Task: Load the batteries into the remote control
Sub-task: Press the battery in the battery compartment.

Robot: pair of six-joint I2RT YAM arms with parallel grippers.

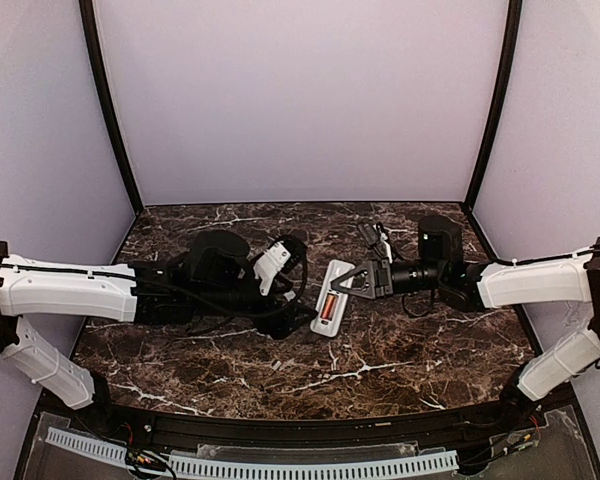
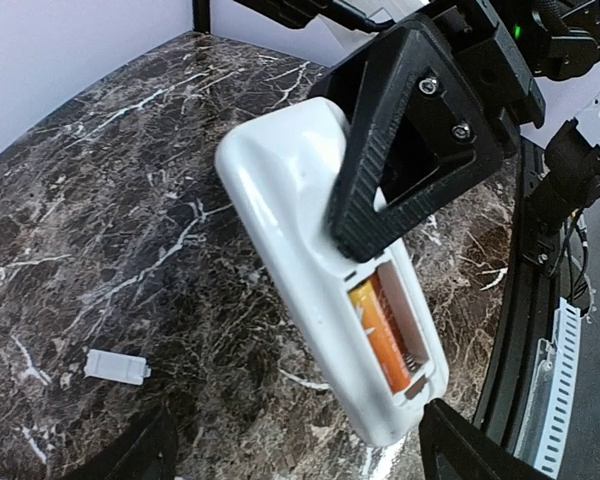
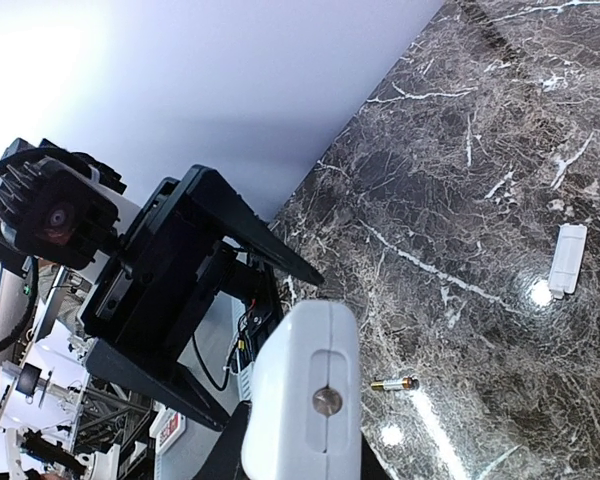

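White remote control [image 2: 280, 190]: back open; orange battery [image 2: 380, 335] seated;
Right gripper [image 1: 348, 284]: clamps it, covering part;
Left gripper [image 2: 300, 455]: wide;
Cover [image 2: 115, 365]: on marble tabletop [image 2: 130, 200]

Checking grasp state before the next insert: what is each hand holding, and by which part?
Right hand grips the remote control across its middle, just beside the open battery compartment. Left hand is open, holding nothing.

- The right gripper [image 1: 348, 285] lies across the remote [image 2: 280, 200], covering its upper back; the battery bay [image 2: 390, 340] below stays reachable.
- A small white cover [image 2: 115, 365] and a loose battery [image 3: 395, 383] lie on the table [image 2: 100, 180].
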